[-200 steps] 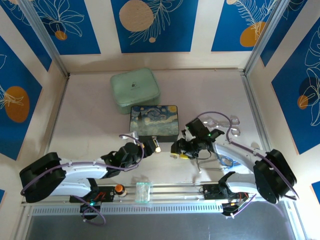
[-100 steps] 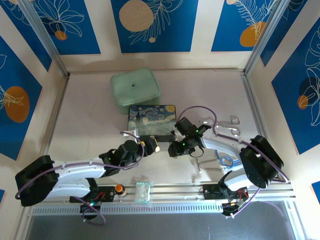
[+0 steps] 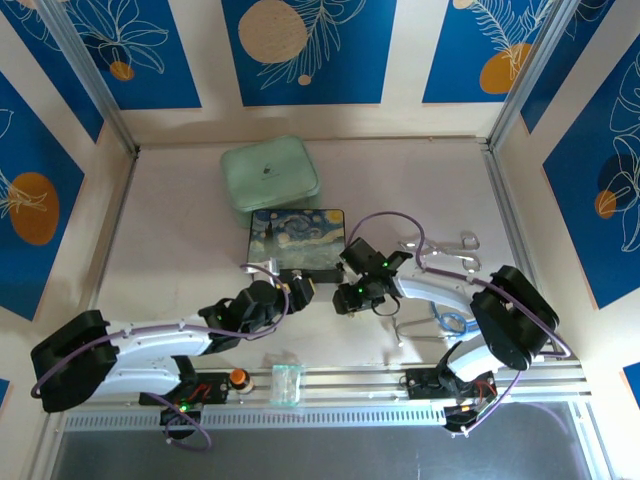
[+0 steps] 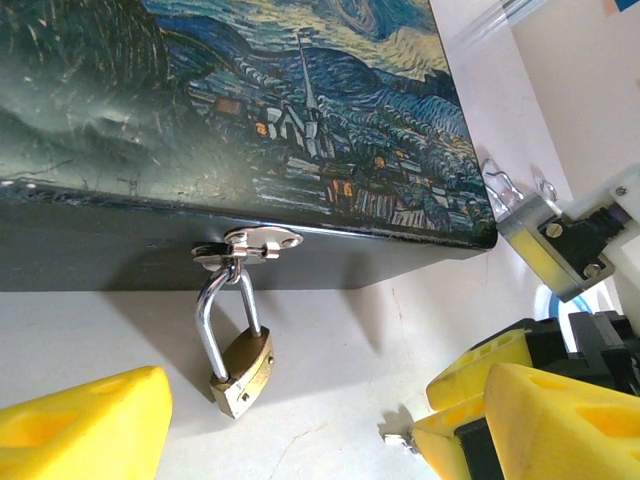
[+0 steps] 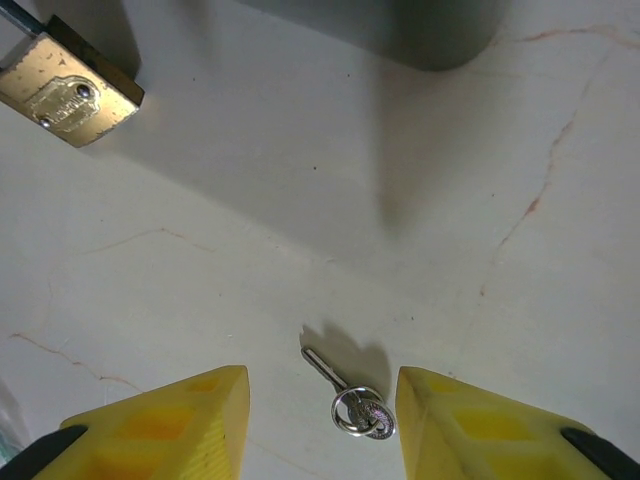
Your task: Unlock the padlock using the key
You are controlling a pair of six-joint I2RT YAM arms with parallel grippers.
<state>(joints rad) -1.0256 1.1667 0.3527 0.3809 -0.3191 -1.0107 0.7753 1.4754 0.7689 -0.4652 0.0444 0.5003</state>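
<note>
Right arm point(image 3: 430, 285) nearer key point(image 5: 350, 400) (jaws apart)

Tally: one padlock point(image 4: 242, 368), one key point(image 5: 345, 398), one painted box point(image 3: 297, 237), one pale green case point(image 3: 270, 178), two grippers: left gripper point(image 3: 304, 289), right gripper point(image 3: 345, 299).

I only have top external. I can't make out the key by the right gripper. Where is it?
Observer: In the right wrist view, the key lies flat on the table, between the open fingers of the right gripper. It is not held.
Operator: And the padlock?
Observer: In the left wrist view, the padlock hangs by its shackle from the latch of the painted box. The shackle looks closed.
Operator: Anything attached to the key?
Observer: A small ring passes through its head.
</note>
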